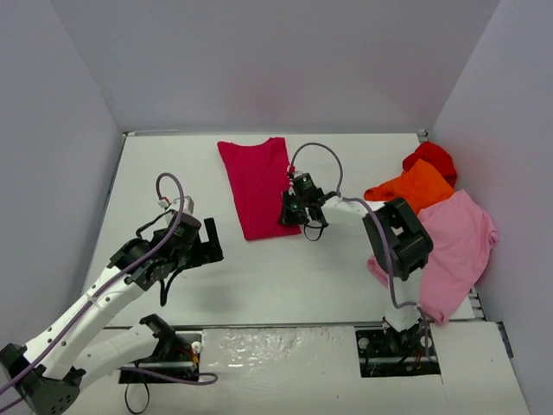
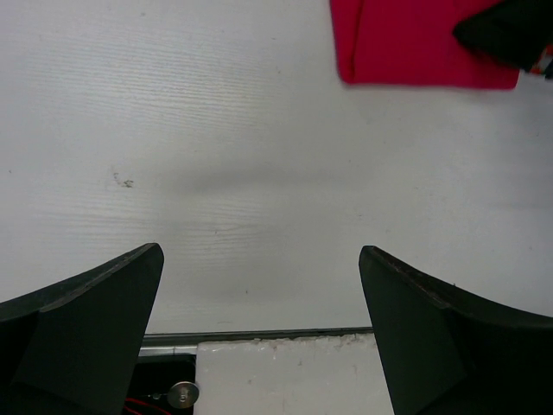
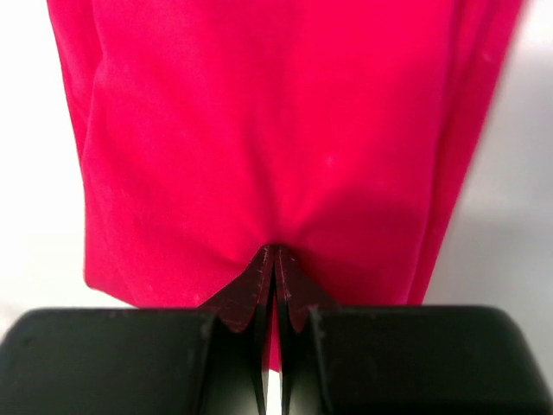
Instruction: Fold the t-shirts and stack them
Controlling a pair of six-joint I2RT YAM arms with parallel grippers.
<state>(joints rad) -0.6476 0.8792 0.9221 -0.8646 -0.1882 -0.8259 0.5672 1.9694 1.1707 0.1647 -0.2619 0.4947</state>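
Toward the far edge of the tabletop the raspberry-red shirt lies as a narrow half-folded strip, my right gripper pinching its side; my left gripper hangs spread; the orange shirt, pale pink shirt and bright red shirt lie heaped at the right edge, unfolded.

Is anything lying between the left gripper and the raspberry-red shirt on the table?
Nothing visible. Only bare table separates the open left gripper from the raspberry-red shirt; the right gripper is shut on its opposite edge.

White arms, black jaws, lilac cables
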